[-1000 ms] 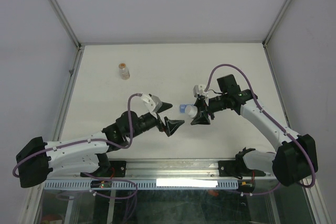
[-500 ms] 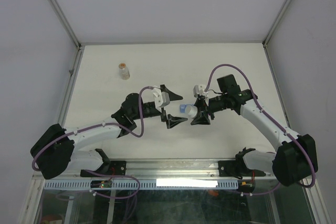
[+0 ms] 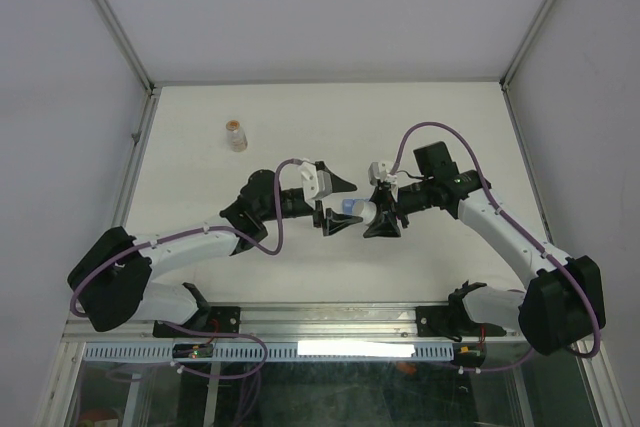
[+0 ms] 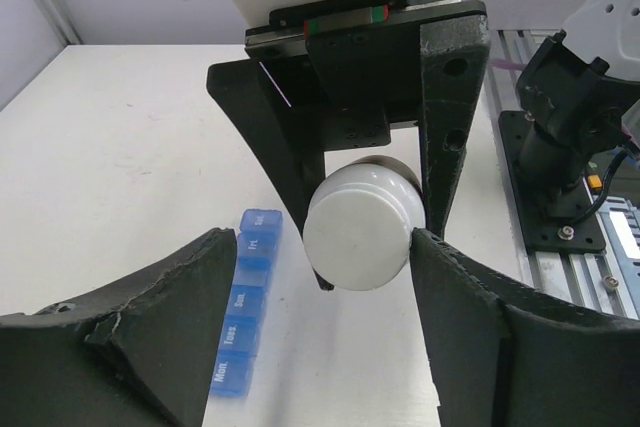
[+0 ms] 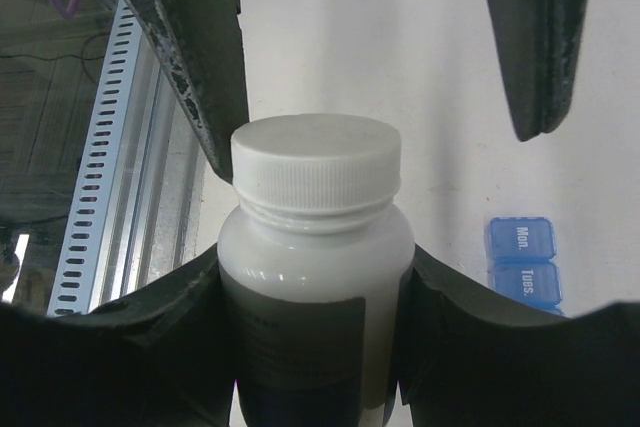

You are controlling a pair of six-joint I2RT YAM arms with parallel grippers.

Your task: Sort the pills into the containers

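My right gripper [image 3: 385, 209] is shut on a white pill bottle [image 3: 362, 211] and holds it on its side above the table, its cap pointing at the left arm. In the right wrist view the bottle [image 5: 315, 247] sits between both fingers of my right gripper [image 5: 315, 292]. My left gripper [image 3: 340, 205] is open, its jaws on either side of the white cap [image 4: 358, 229]. In the left wrist view of my left gripper [image 4: 322, 252], the right finger [image 4: 450, 287] is at the cap's edge and the left finger stands apart. The blue pill organiser [image 4: 245, 317] lies on the table below and also shows in the right wrist view [image 5: 525, 257].
A small clear bottle with tan-orange contents [image 3: 236, 135] stands at the far left of the table. The metal frame rail [image 3: 330, 322] runs along the near edge by the arm bases.
My left arm has swung right and forward until its open jaws straddle the bottle's cap. The right arm and the bottle have stayed still.
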